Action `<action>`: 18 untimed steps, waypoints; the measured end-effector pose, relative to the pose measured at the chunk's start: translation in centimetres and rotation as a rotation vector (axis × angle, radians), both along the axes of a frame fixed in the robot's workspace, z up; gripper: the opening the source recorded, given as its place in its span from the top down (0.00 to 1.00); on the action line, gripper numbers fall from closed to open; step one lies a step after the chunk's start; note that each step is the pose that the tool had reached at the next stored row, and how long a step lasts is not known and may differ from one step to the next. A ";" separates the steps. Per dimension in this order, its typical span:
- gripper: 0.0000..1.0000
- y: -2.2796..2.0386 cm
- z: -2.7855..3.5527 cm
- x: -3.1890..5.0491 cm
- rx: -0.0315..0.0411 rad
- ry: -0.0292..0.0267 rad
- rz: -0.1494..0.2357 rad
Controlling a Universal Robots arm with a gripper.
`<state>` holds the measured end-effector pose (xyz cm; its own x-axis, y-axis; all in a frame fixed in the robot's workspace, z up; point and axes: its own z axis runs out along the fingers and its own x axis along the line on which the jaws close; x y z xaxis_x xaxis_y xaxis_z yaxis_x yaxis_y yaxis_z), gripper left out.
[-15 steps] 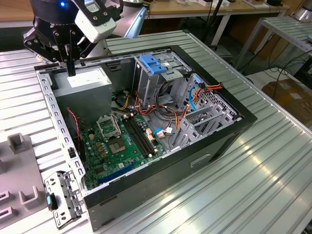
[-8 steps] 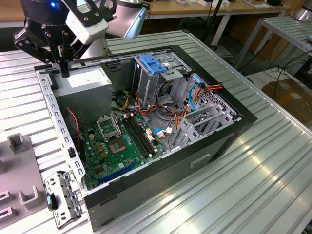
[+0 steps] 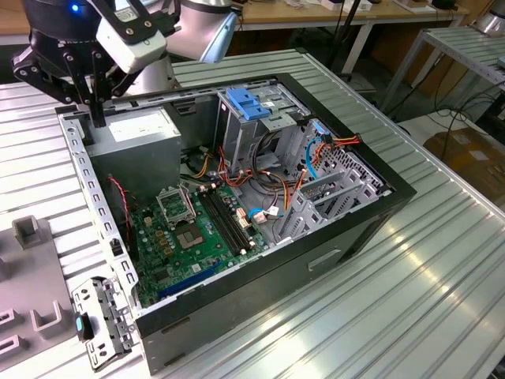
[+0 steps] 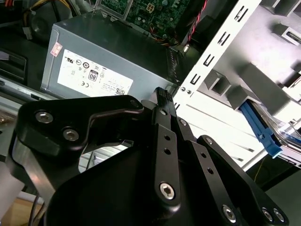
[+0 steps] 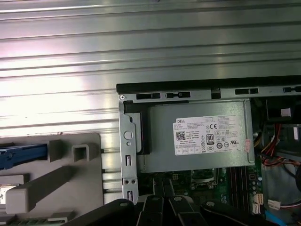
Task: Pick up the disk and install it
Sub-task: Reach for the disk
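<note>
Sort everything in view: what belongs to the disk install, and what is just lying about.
Belongs to the job:
- disk, in the grey holder outside the case
- gripper, holding nothing, by the power supply
- drive cage

Just lying about:
- power supply
- motherboard
- loose metal bracket

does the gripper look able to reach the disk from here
Probably yes. The gripper hovers over the case corner by the power supply; the disk lies outside the case on the grey holder, uncovered, with nothing seen between.
</note>
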<state>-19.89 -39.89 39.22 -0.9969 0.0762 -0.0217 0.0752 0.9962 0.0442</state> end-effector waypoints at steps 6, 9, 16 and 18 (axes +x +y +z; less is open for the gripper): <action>0.89 0.00 -0.01 -0.67 0.0000 0.0004 0.000; 0.89 0.00 -0.02 -0.97 -0.0001 0.0006 0.000; 0.89 0.00 -0.03 -1.59 0.0000 0.0013 0.000; 0.89 0.00 -0.04 -1.74 0.0000 0.0014 0.000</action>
